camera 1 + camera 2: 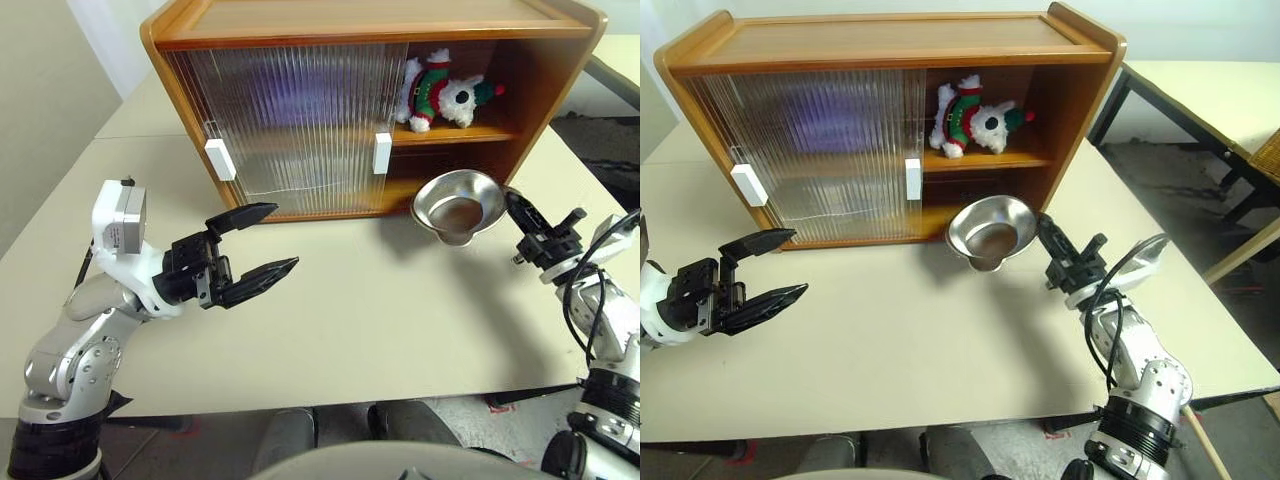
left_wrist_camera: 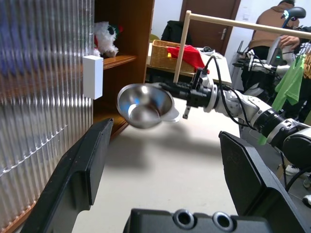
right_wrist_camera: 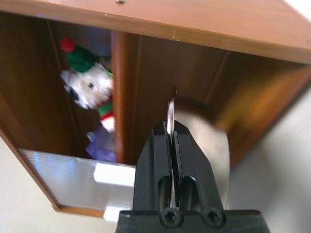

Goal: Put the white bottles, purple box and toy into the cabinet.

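The toy (image 1: pixel 440 92) lies on the upper shelf in the open right side of the cabinet (image 1: pixel 360 22). A purple blur behind the ribbed door (image 1: pixel 300 100) is the purple box (image 3: pixel 100 147), left of the toy. The white bottles are hidden. My right gripper (image 1: pixel 512 203) is shut on the rim of a round steel bowl (image 1: pixel 458 205). It holds the bowl off the table in front of the cabinet's lower opening. My left gripper (image 1: pixel 286 235) hovers open and empty over the table, in front of the doors.
Two white handles (image 1: pixel 220 160) (image 1: pixel 382 153) sit on the sliding doors. The cream table (image 1: pixel 380 320) ends close to me. A second table (image 1: pixel 1200 90) stands to the right. Across the room are a person (image 2: pixel 282 29) and a wicker basket (image 2: pixel 163 53).
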Controlling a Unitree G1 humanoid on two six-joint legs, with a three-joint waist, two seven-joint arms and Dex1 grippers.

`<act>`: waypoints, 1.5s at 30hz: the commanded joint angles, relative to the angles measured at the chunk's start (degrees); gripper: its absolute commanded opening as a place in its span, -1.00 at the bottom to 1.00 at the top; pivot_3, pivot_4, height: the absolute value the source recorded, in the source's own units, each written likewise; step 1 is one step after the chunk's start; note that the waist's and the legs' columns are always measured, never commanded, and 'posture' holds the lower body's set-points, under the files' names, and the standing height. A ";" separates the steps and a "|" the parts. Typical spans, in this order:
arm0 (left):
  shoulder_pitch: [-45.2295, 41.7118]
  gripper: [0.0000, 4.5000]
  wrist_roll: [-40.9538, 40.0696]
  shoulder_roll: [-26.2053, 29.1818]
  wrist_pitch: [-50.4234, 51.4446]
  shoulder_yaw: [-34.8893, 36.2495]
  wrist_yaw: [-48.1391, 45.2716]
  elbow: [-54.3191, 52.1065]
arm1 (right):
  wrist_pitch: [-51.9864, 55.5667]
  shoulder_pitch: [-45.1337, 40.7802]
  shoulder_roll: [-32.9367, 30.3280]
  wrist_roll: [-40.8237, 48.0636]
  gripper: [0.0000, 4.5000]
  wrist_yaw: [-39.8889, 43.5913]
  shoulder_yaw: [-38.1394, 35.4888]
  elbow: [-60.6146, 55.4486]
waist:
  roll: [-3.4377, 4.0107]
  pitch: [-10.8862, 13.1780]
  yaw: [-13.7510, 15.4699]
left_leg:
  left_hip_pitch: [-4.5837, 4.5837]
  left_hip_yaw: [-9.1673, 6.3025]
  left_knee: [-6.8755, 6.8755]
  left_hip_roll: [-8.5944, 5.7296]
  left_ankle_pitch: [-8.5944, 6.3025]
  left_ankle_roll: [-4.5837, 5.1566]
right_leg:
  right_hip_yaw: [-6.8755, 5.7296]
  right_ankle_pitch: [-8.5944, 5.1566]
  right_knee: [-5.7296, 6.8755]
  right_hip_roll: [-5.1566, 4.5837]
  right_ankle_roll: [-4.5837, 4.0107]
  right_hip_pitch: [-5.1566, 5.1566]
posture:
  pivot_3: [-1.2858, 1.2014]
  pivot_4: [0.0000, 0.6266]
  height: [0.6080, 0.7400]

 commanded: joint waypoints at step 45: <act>0.21 1.00 -0.53 1.98 1.59 0.30 1.15 -1.79 | -41.34 -14.95 23.53 -31.01 -0.99 -2.10 9.64 6.55 | 0.17 -0.07 -0.56 | -0.07 -0.14 -0.29 0.19 -0.01 0.02 | -0.10 0.39 0.00 -0.05 -0.70 -0.27 | -0.01 -0.83 1.00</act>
